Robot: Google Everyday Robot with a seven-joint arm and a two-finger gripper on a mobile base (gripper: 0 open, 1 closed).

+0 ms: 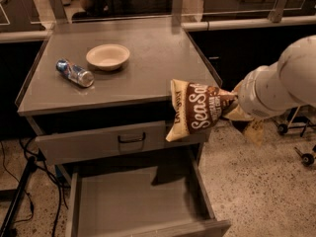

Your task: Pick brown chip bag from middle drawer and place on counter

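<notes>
Speckled flooring surrounds the grey steel table (153, 75), which carries a cream bowl (107, 56) and, just left of it, a blue-silver can (74, 73) lying on its side. At the right we see the pincer (233, 104) clamped on the right end of the brown chip bag (197, 110). The bag hangs tilted in the air at the table's front right corner, above the open middle drawer (133, 204).

The tool (236, 105), at the end of the white arm (281, 85) on the right, grips the right end of the brown chip bag (197, 108). The bag hangs in the air by the counter (158, 73) at its front right corner, above the open drawer (133, 206). A bowl (107, 56) and a can (75, 73) on its side rest on the counter.
</notes>
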